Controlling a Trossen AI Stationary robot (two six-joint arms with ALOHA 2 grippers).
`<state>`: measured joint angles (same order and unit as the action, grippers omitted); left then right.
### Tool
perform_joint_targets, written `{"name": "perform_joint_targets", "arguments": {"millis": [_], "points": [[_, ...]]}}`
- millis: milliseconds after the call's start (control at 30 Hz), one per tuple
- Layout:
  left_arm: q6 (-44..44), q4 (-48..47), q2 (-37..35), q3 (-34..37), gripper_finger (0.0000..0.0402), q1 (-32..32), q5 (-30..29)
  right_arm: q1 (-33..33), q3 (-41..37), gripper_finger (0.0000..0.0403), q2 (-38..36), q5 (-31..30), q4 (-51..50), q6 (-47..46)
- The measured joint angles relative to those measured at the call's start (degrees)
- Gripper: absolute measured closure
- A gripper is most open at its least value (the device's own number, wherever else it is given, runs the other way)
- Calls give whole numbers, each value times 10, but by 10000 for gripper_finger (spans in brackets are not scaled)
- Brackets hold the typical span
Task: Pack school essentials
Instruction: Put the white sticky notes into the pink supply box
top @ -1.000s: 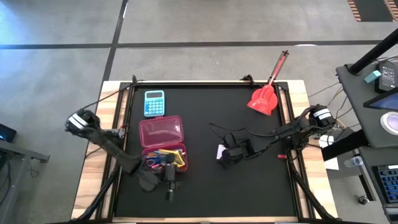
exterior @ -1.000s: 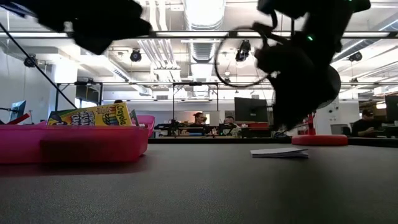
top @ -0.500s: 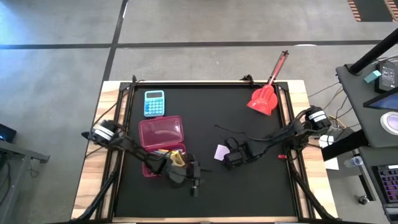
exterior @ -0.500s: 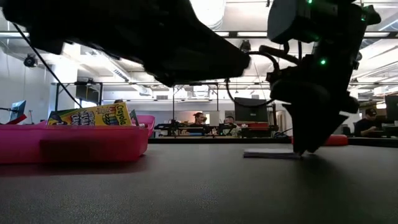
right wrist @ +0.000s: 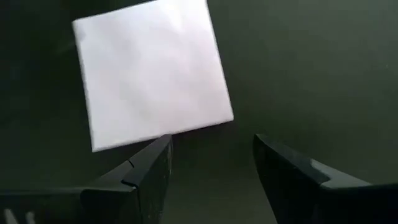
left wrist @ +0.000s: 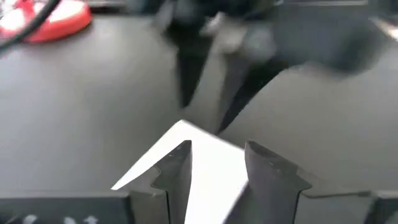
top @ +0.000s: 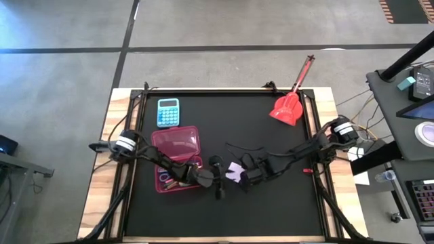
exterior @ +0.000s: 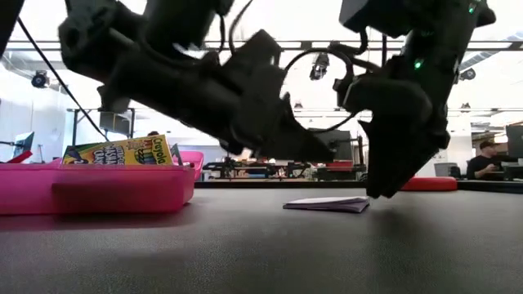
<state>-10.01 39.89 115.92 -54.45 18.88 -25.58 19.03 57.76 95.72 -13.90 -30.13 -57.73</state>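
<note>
A pale square notepad [top: 234, 171] lies flat on the black mat between my two grippers. My left gripper [top: 225, 176] reaches across the open pink box [top: 178, 144]. It hovers open over the pad [left wrist: 205, 163], with its fingers standing on either side of a corner. My right gripper [top: 244, 173] is open and points down at the pad's opposite edge [right wrist: 186, 127]. The box tray holds a crayon box [exterior: 118, 151], blue-handled scissors and pens [top: 168, 179]. My right gripper has one fingertip [right wrist: 163, 144] standing right at the notepad's edge [right wrist: 134, 138], coming from above. I cannot tell whether it touches. The pad [exterior: 327, 203] lies flat on the mat.
A blue calculator [top: 168, 112] sits near the far left corner. The red long-handled scoop [top: 290, 103] lies at the far right corner, with its handle over the edge. Bare mat [top: 271, 210] stretches along the near side. People sit in the room beyond.
My left arm swung from the near end of the pink box toward the right, over the tray, and came down close over the notepad. My right gripper shifted slightly left. The pad slid a little toward the left and turned.
</note>
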Motion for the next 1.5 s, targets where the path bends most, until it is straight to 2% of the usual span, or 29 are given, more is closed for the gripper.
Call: {"name": "perform_joint_targets", "arguments": {"millis": [467, 933, 1200, 1500], "points": [[-49, -71, 33, -8, 269, -14, 12, -2, -2, 188, -18, -28, -10, 80], [-62, -130, 31, -7, 269, -12, 61, -8, -21, 188, -18, -42, -3, 21], [-62, -149, 32, -6, 269, -12, 69, -16, -90, 188, -19, -15, 192, -1], [-44, -154, 33, 1, 269, -11, 71, -18, -120, 188, -21, -17, 243, -26]]}}
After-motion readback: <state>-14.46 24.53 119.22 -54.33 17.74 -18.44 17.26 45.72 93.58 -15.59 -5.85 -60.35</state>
